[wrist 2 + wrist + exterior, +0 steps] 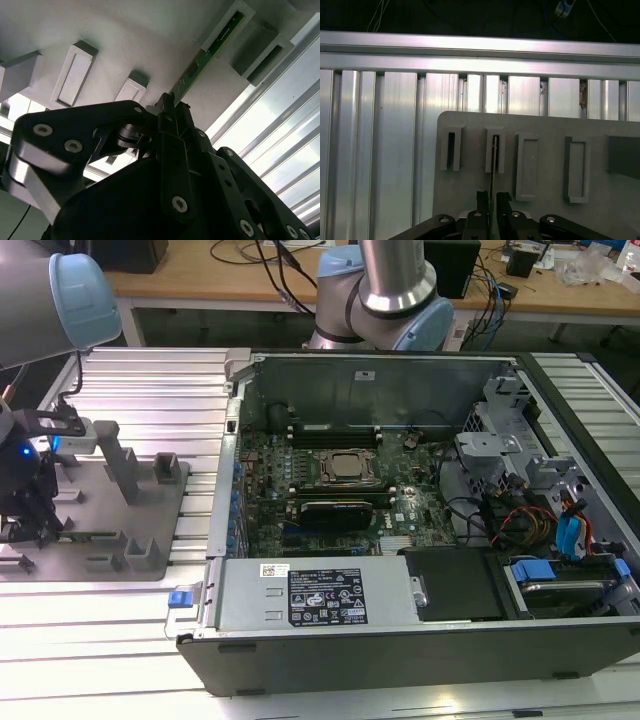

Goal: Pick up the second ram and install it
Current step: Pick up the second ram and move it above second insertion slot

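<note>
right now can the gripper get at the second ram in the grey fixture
Likely yes: the gripper sits right at the second ram, which stands on edge in a slot of the grey fixture, lined up with it and with nothing between them.

The ribbed aluminium counter carries a grey fixture plate directly beneath the claw, and bare slats of the counter run on past the plate's edge ahead of the claw. An open computer case rests on the same counter, well apart from the claw toward the exterior view's right.
</note>
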Controlling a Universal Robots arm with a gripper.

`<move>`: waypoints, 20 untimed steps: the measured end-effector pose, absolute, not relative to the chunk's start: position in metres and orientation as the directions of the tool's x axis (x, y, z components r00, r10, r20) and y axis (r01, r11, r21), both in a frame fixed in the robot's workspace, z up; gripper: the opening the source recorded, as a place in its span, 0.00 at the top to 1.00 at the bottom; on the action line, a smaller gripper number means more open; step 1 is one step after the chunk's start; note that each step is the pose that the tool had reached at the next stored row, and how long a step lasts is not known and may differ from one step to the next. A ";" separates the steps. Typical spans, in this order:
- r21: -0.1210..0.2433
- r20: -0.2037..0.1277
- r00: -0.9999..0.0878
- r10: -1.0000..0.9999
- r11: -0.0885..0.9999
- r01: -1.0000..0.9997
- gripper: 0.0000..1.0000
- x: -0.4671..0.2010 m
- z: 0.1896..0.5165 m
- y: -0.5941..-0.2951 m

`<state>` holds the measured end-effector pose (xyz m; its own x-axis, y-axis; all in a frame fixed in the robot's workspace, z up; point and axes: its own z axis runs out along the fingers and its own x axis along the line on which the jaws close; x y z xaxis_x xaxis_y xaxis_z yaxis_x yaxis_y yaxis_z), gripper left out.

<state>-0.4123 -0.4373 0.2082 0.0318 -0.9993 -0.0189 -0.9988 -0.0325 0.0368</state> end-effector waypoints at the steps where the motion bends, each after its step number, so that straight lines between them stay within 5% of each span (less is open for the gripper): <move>1: 0.037 -0.019 0.032 -0.999 -0.032 -0.999 0.81 -0.412 0.208 -0.437; 3: 0.037 -0.019 0.032 -0.999 -0.033 -0.999 0.90 -0.412 0.208 -0.437; 20: 0.037 -0.019 -0.014 -1.000 0.013 -0.999 0.91 -0.412 0.210 -0.437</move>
